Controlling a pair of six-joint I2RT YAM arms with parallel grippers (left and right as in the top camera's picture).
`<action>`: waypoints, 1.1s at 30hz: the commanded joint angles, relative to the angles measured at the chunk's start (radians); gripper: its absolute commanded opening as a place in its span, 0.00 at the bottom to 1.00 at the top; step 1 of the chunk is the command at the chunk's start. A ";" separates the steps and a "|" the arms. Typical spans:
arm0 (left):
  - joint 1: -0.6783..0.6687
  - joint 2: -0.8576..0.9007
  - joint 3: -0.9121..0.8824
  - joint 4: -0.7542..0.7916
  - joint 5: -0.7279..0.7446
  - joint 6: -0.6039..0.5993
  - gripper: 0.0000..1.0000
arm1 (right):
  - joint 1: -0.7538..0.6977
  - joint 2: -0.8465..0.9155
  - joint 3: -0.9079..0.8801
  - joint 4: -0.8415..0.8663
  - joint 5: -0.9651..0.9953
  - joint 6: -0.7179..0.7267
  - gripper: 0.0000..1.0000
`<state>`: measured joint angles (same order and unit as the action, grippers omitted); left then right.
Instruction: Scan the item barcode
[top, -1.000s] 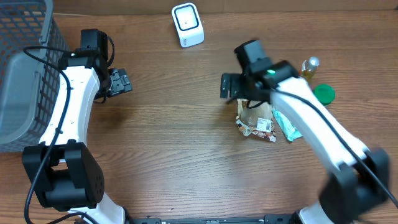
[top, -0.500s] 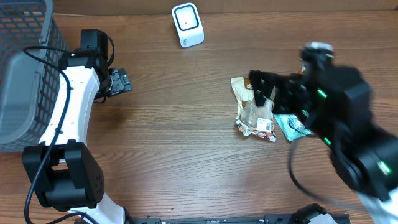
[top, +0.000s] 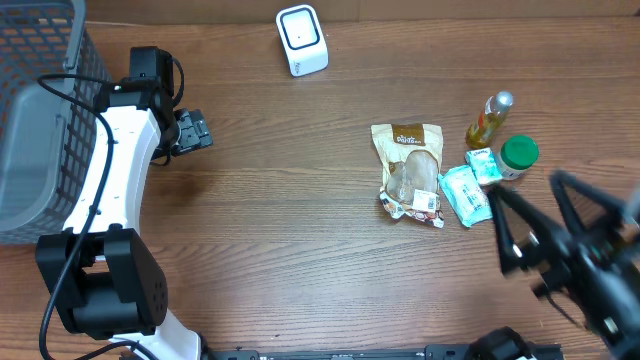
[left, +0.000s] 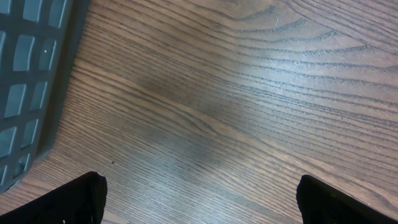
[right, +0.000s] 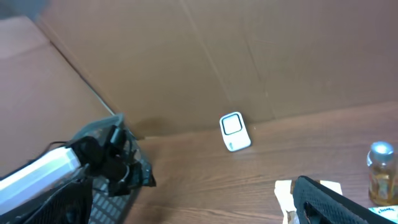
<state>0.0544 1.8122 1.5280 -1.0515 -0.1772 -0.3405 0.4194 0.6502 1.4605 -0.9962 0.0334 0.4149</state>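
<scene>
The white barcode scanner (top: 302, 40) stands at the table's far edge, and it shows in the right wrist view as the scanner (right: 234, 131). A tan snack bag (top: 408, 170) lies right of centre with a teal packet (top: 465, 192) beside it. My right gripper (top: 540, 235) hovers high at the near right, blurred and open, holding nothing; its fingers (right: 336, 202) frame the bag's corner (right: 285, 191) far below. My left gripper (top: 190, 132) is open over bare wood beside the basket, with nothing between its fingertips (left: 336, 202).
A grey mesh basket (top: 40, 120) fills the far left and its wall (left: 31, 74) lies close to my left gripper. A bottle of yellow liquid (top: 487, 120) and a green-lidded jar (top: 519, 152) stand right of the bag. A cardboard wall (right: 205, 56) backs the table.
My right arm has swung from above the snack bag back to the near right and risen toward the camera, leaving the bag uncovered. The left arm has not moved.
</scene>
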 joint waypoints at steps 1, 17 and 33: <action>0.002 -0.002 0.018 0.002 -0.013 0.004 1.00 | 0.000 -0.079 0.020 -0.048 0.006 0.000 1.00; 0.002 -0.002 0.018 0.002 -0.013 0.004 1.00 | -0.073 -0.281 0.018 -0.624 0.006 0.000 1.00; 0.002 -0.002 0.018 0.002 -0.013 0.004 1.00 | -0.141 -0.424 -0.134 -0.697 0.006 0.000 1.00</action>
<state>0.0544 1.8122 1.5280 -1.0512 -0.1772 -0.3405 0.2825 0.2607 1.3666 -1.6955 0.0334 0.4152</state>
